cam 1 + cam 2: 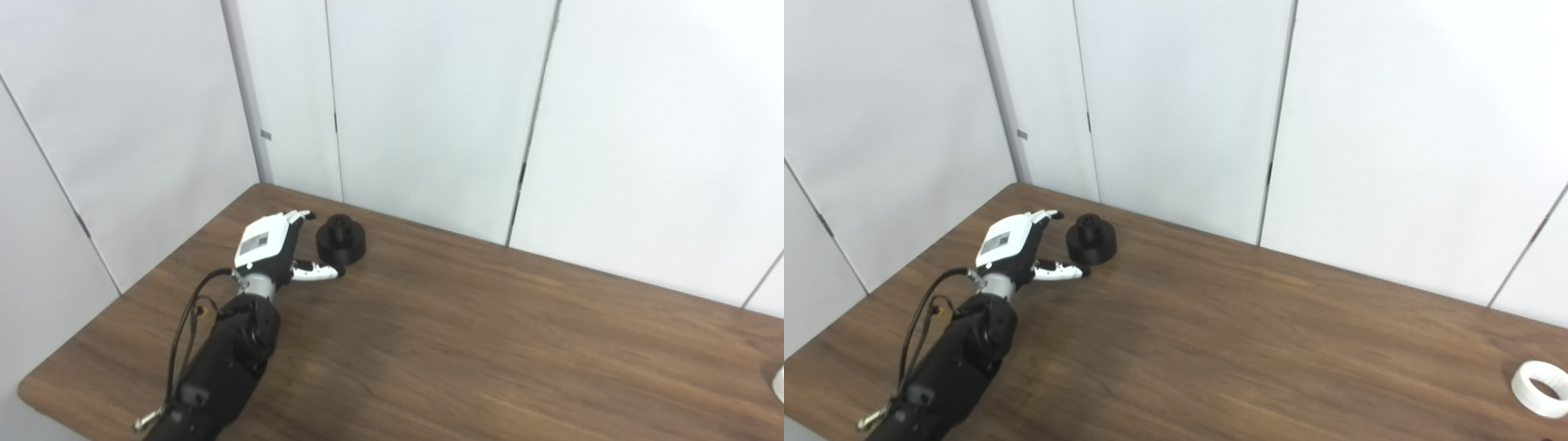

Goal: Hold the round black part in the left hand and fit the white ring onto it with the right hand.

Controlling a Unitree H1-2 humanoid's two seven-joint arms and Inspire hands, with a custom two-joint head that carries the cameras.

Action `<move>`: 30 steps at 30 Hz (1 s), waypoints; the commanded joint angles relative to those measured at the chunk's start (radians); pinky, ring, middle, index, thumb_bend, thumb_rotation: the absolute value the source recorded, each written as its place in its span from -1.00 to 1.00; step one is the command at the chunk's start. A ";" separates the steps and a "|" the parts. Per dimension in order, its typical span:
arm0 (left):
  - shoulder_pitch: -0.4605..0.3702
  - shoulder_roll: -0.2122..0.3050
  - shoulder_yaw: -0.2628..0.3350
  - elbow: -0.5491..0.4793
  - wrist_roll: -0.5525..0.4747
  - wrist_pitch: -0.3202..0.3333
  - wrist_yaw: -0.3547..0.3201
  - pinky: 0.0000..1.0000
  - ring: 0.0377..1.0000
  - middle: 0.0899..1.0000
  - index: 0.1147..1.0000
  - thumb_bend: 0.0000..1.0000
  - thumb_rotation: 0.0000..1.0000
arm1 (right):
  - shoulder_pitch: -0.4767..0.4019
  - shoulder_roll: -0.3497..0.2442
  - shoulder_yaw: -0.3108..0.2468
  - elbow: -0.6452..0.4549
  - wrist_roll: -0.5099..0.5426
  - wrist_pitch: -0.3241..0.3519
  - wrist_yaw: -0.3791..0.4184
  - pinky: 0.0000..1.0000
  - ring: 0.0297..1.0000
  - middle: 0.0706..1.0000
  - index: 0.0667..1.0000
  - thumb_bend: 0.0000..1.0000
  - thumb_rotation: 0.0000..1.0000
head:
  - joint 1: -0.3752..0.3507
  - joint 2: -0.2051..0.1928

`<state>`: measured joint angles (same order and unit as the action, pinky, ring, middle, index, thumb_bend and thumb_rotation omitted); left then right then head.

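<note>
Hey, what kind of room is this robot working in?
Probably a lab or test booth: plain white wall panels enclose a bare wooden table holding only a black part and a white ring.

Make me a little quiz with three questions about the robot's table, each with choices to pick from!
1. Where is the white ring?
A. On the black part
B. At the table's far right edge
C. In the robot's hand

2. How many robot hands can you see?
A. One
B. Two
C. None

3. What is the left hand doing?
A. Lifting the black part high
B. Closed in a fist
C. Open beside the black part

Answers:
1. B, the ring lies alone on the table far to the right.
2. A, only the left arm comes into view.
3. C, its fingers are spread and the part sits on the wood.
</note>
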<state>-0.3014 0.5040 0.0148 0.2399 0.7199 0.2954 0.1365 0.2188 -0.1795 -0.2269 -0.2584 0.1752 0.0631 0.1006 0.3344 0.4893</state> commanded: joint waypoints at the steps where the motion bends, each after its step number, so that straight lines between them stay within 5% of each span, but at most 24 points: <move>1: -0.065 0.051 -0.009 0.013 0.031 -0.011 0.033 1.00 0.95 0.87 0.68 1.00 -0.03 | -0.012 -0.002 -0.002 -0.040 -0.001 -0.032 -0.011 0.30 0.63 0.67 0.64 0.00 1.00 | -0.001 0.000; 12: -0.181 0.096 -0.095 0.193 0.064 0.033 0.040 1.00 1.00 0.94 0.69 1.00 0.04 | -0.010 0.001 0.003 -0.054 -0.015 -0.034 -0.016 0.31 0.66 0.68 0.63 -0.07 1.00 | 0.000 0.007; 30: -0.259 0.129 -0.165 0.277 0.017 0.075 -0.086 1.00 1.00 0.99 0.74 1.00 0.15 | -0.006 0.002 0.008 -0.073 -0.036 -0.009 -0.027 0.36 0.69 0.70 0.65 -0.04 1.00 | -0.007 0.019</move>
<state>-0.4939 0.5891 -0.1509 0.5206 0.7254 0.3662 0.0432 0.2253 -0.1737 -0.2180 -0.2835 0.1396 0.0685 0.0788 0.3267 0.5077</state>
